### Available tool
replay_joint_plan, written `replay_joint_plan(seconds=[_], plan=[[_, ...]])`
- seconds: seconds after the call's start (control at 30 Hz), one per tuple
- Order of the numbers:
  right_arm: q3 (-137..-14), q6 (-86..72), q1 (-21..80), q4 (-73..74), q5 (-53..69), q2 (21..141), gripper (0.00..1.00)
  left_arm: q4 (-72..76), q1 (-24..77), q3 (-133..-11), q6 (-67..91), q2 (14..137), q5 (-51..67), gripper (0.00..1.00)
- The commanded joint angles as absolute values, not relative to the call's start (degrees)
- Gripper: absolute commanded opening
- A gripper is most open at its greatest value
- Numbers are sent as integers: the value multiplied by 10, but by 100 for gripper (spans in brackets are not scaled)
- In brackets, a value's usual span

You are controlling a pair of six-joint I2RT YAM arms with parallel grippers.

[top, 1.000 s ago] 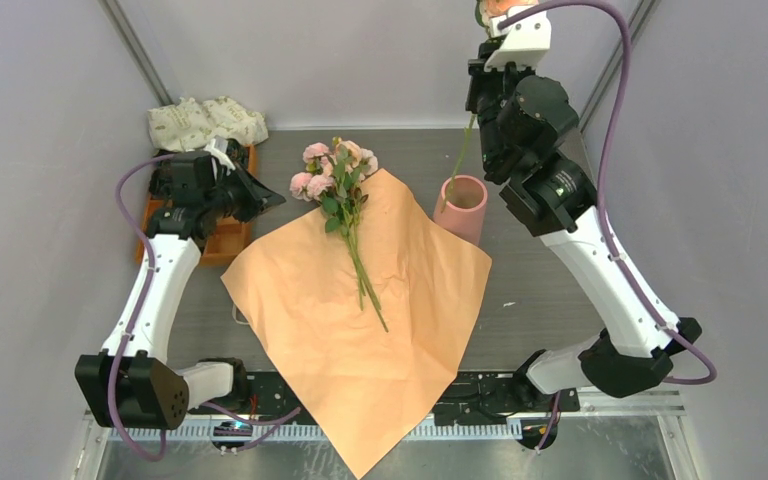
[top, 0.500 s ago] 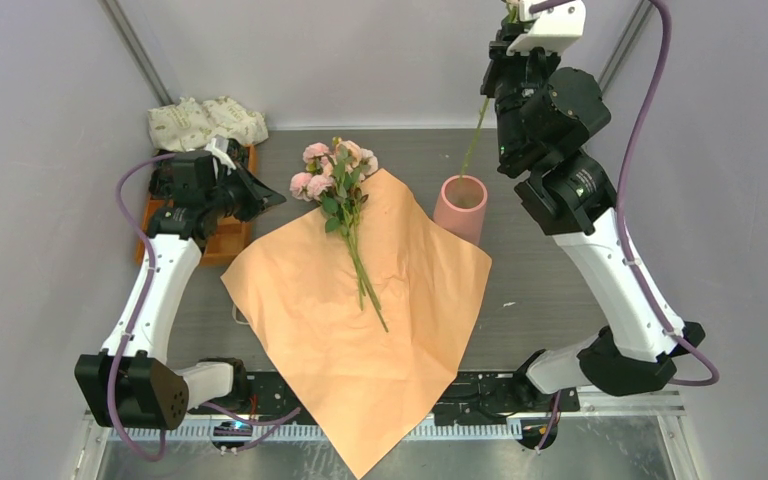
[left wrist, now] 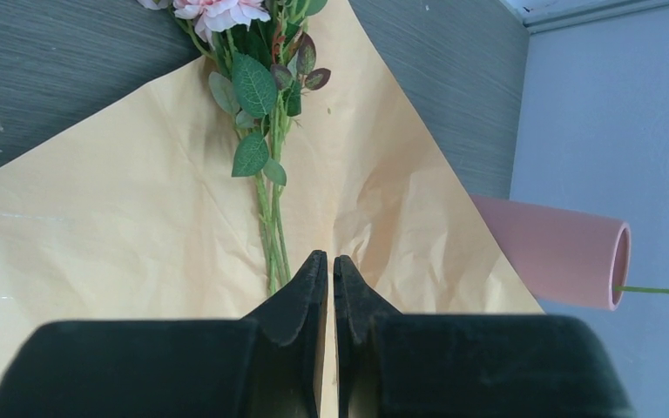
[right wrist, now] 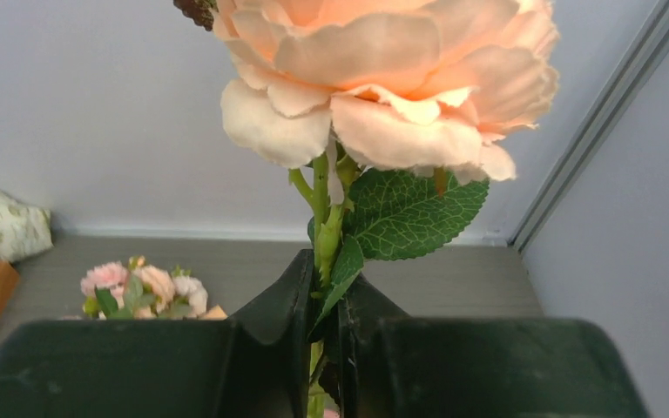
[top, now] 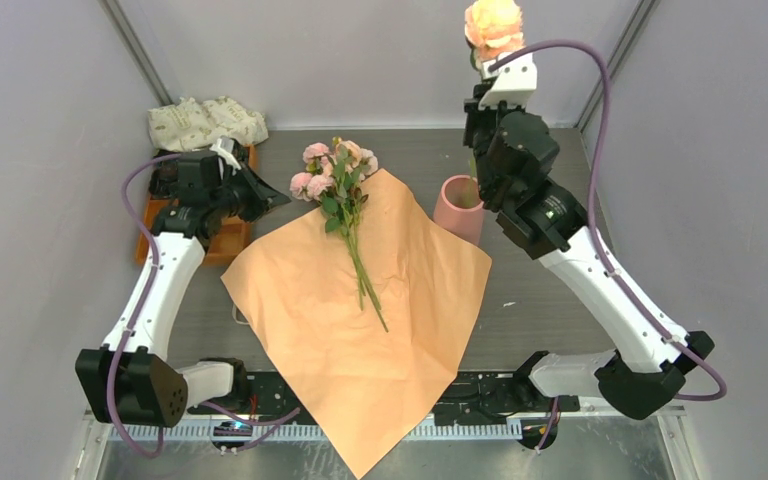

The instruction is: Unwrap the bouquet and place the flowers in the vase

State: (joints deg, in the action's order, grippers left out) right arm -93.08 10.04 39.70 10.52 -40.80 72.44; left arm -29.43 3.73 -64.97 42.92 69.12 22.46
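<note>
The bouquet lies unwrapped: its orange paper (top: 360, 330) (left wrist: 96, 218) is spread flat on the table. Several pink and peach flowers (top: 340, 175) (left wrist: 253, 87) (right wrist: 139, 287) rest on its far corner, stems pointing toward me. My right gripper (top: 482, 68) (right wrist: 325, 270) is shut on the stem of one big peach rose (top: 492, 25) (right wrist: 383, 78), held upright above the salmon-pink vase (top: 460, 205) (left wrist: 549, 252). That stem's lower end (left wrist: 658, 290) runs into the vase mouth. My left gripper (top: 272, 200) (left wrist: 331, 259) hovers left of the flowers, shut with nothing in it.
A white leaf-print cloth bundle (top: 205, 122) (right wrist: 0, 226) lies at the back left, beside an orange tray (top: 222, 238) under my left arm. Grey walls close in the back and both sides.
The right arm first lifted the rose out of the top of the view, then came down, so the bloom shows again and the stem sits lower over the vase. The left arm hardly moved.
</note>
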Motion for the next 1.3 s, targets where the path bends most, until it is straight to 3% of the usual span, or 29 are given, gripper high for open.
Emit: replay_joint_plan(seconds=[0.0,0.17,0.27,0.4,0.67,0.73,1.07,1.27], plan=[[-862,35,398,69,-409,698,2,-263,49,-656,426,695,219,8],[-806,10,399,63,-422,698,10,-255,63,-649,425,709,213,8],[-780,4,399,58,-429,695,25,-249,70,-645,422,718,211,8],[-750,-9,399,58,-432,678,34,-241,77,-638,418,734,208,9],[-731,-23,398,72,-456,638,80,-227,98,-632,417,778,205,9],[-727,-30,398,77,-460,626,97,-223,105,-633,417,787,202,9],[-741,-81,399,154,-372,579,99,-226,135,-649,409,844,165,9],[-735,-109,399,173,-356,555,94,-226,149,-705,417,941,155,9]])
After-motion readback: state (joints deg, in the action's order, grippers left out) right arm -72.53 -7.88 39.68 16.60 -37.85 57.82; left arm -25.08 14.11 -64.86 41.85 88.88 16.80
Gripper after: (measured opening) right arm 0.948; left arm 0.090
